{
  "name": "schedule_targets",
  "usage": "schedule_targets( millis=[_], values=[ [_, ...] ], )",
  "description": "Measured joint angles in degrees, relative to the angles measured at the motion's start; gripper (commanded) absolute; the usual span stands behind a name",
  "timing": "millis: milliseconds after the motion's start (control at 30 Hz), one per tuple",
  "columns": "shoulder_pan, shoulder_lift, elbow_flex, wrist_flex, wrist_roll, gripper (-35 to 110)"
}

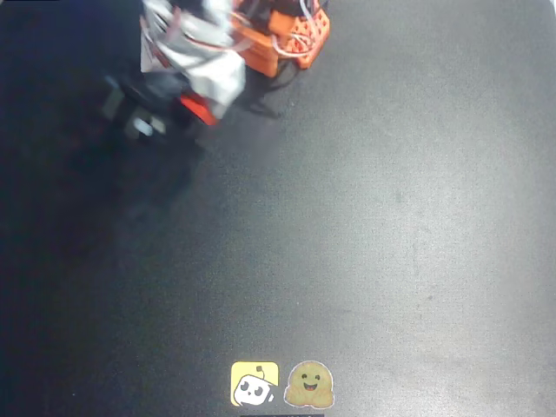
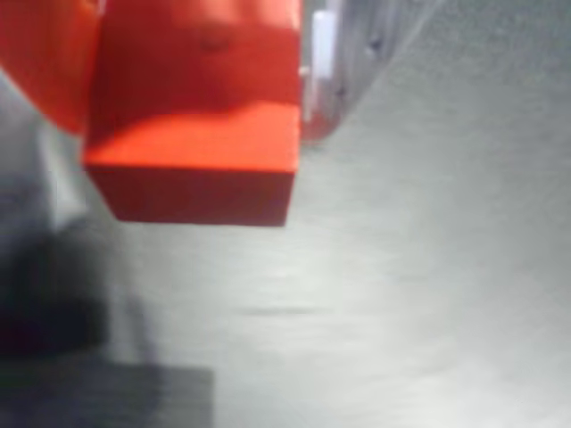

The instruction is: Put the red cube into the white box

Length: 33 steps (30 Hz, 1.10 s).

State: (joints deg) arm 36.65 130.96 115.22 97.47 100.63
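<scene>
Here, in the wrist view, the red cube (image 2: 201, 125) is very close to the camera, up in the top left of the picture. It sits between an orange finger (image 2: 45, 62) on its left and a pale finger (image 2: 326, 67) on its right, so the jaws are pinching the cube. The cube hangs in the air above the grey desk (image 2: 428, 285), not touching it. Low on the left there is a dark blurry patch, too fuzzy to tell what it is. In the overhead view, two stickers lie at the near edge of the black desk (image 1: 391, 217): a yellow one (image 1: 254, 383) with a little white face and a tan smiling one (image 1: 309, 385) just beside it. Far off, at the top left, the arm (image 1: 195, 52) is white and orange and blurry. A bit of red (image 1: 196, 109) shows just under its white part, above the desk. The orange base (image 1: 295, 35) is at the top edge.
</scene>
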Motion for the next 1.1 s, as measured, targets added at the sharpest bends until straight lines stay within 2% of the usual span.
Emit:
schedule_targets(
  millis=[233, 400, 967, 1100],
  values=[
    [20.48, 0.35, 0.00, -0.35, -10.46, 0],
    [28.12, 0.35, 1.23, -2.72, -14.85, 0],
    [29.79, 0.53, 5.01, -2.29, -15.73, 0],
    [29.71, 0.53, 5.01, -2.29, -16.00, 14]
  ],
)
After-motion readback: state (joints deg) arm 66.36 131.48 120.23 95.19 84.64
